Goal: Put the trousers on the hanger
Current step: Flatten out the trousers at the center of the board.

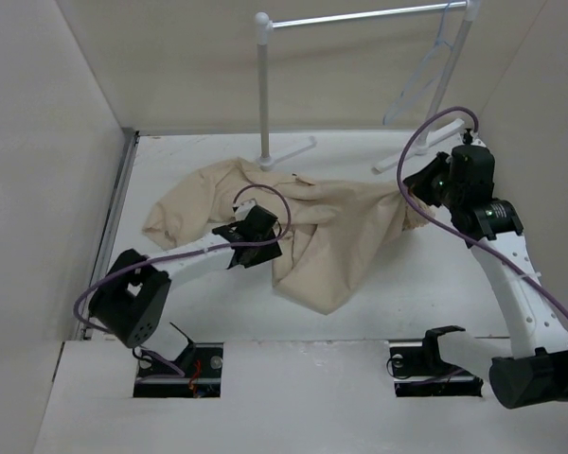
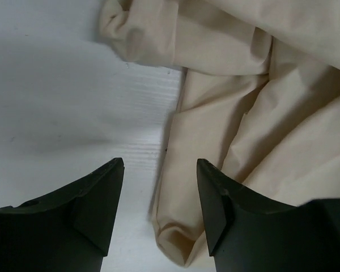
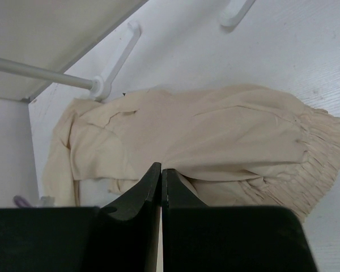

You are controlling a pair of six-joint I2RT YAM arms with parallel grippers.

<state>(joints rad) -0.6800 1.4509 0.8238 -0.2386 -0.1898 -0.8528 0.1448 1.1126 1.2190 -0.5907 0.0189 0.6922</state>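
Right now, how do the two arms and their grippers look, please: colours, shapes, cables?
The left arm and right arm have white links and black joints, each with a looping purple cable. The left gripper and right gripper have matte black, wedge-shaped fingers.

I am looking down on a white counter [image 1: 407,293]. Beige trousers [image 1: 350,227] lie crumpled directly on it, spread from left of centre across towards the right, with the gathered waistband at the right end. Behind them, along the far edge, a white clothes rack [image 1: 263,95] stands on the counter on two flat feet, its left foot just beside the cloth.
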